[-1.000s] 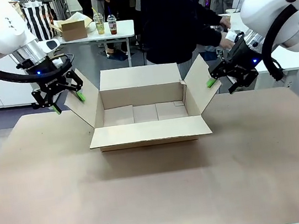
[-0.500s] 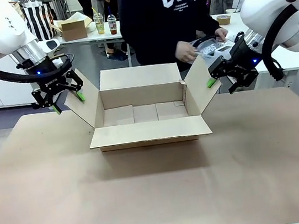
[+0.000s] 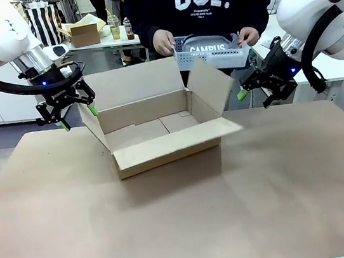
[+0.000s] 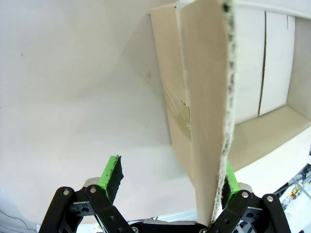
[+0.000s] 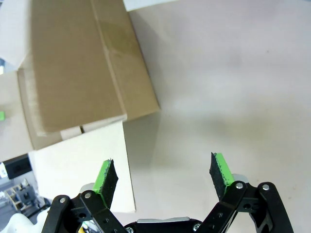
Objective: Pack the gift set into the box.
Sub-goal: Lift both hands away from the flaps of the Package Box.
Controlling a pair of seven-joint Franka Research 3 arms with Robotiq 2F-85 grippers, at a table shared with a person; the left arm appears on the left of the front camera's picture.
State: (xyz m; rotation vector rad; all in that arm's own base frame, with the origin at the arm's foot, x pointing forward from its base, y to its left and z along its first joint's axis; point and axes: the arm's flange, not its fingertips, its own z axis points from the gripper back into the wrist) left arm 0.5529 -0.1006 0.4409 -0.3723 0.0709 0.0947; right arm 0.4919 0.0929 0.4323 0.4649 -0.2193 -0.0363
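Note:
The box sits open at mid-table, turned at an angle, its inside bare. Beyond its far edge a person's hands hold the white perforated tray, with the grey "CAMPUS" pouch lying in it. My left gripper is open at the box's left flap. In the left wrist view that flap's edge runs between the fingers of the gripper, close against one green pad. My right gripper hangs open to the right of the right flap, apart from it. In the right wrist view the box lies beyond the open gripper.
Brown paper covers the table, with free room in front of the box and to both sides. Behind the person, a back table carries a small brown cardboard box and two drink cups.
The box has swung round and shifted left, its right flap leaving the right gripper. The person has brought the tray with the pouch over to the box's far edge. Both arms stayed put.

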